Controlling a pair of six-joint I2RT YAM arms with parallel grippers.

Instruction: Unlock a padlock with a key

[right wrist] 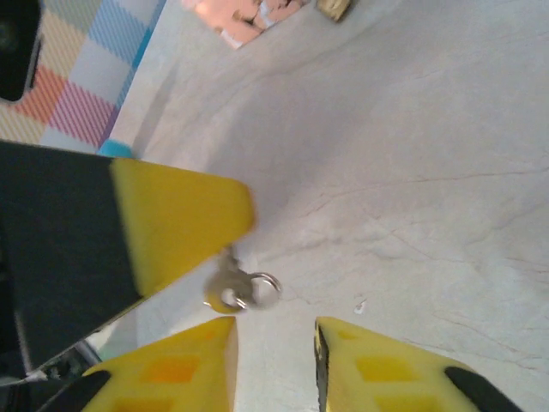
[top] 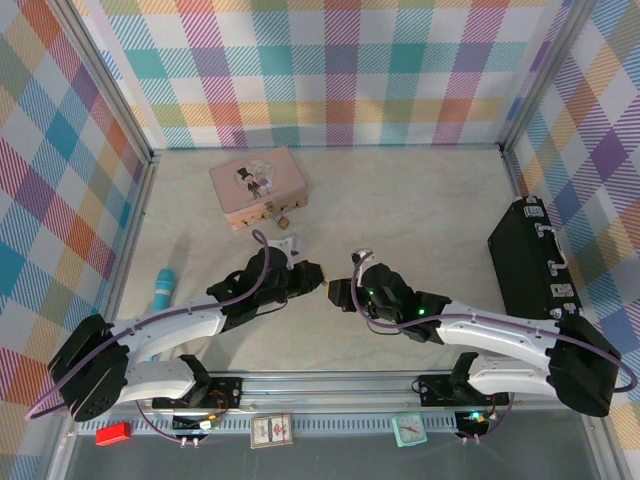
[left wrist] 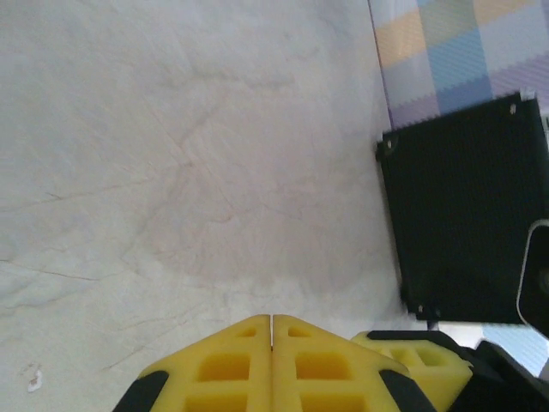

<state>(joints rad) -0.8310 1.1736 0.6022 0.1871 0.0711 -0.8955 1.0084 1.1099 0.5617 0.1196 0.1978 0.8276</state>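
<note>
The key (right wrist: 228, 292) is a thin sliver of grey metal with a small wire ring (right wrist: 265, 288) on it. It hangs from the very tip of the left fingers (left wrist: 225, 367), which are pressed flat together with the key seemingly pinched between them. It sits just ahead of the right fingers (right wrist: 377, 367) and a little to the left of their gap; these stand narrowly apart with nothing between them. I judge the key to be nearly weightless, stiff and slick. It is so slim that a pinch on the pads could let it pivot or slide, and the loose ring will swing and may snag. The best hold would be across the flat bow, leaving the blade free and pointing away from the fingertips, and the grip should be firm enough that the blade does not twist when pushed into the lock. The padlock (top: 285, 218) lies well apart, beyond both sets of fingers, at the near edge of the pink box (top: 258, 182). It seems to be hooked to the box. It looks small, hard and light, with a brass body, so it would likely skid on the smooth tabletop (top: 420, 210) unless it is braced by the body, not the thin shackle. A black case (top: 535, 262) stands far off to the right of the right fingers.
</note>
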